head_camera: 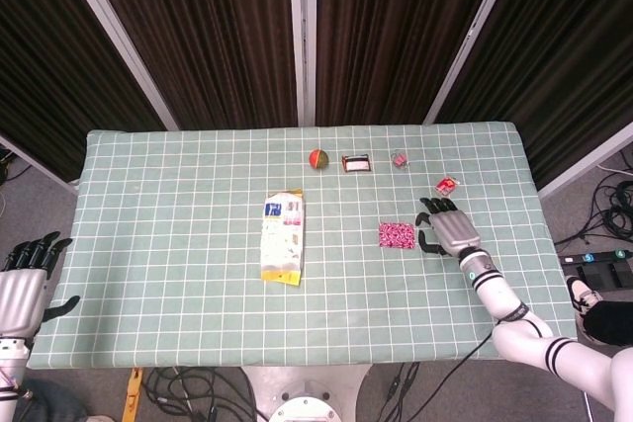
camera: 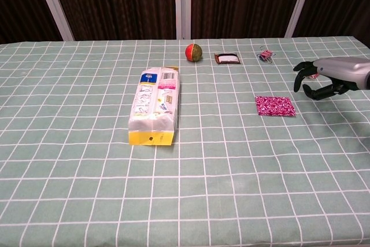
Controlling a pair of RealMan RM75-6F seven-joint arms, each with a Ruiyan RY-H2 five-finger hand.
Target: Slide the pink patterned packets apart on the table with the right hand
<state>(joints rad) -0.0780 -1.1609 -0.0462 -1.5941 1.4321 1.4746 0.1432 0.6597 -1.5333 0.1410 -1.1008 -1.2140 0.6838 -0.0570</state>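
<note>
The pink patterned packets (head_camera: 397, 235) (camera: 275, 106) lie flat as one small square pile on the green checked cloth, right of centre. My right hand (head_camera: 442, 225) (camera: 321, 77) hovers just to the right of the pile, fingers spread and slightly curled, holding nothing and a short gap away from the packets. Beside the table's left front corner, off the cloth, my left hand (head_camera: 24, 281) hangs with fingers apart and nothing in it; the chest view does not show it.
A long white and yellow bag (head_camera: 282, 237) (camera: 154, 105) lies at the centre. Along the far side sit a red-green ball (head_camera: 317, 158) (camera: 193, 52), a small dark box (head_camera: 356, 162) (camera: 227, 58), a pink clip (head_camera: 399, 159) (camera: 266, 55) and a small red packet (head_camera: 448, 185).
</note>
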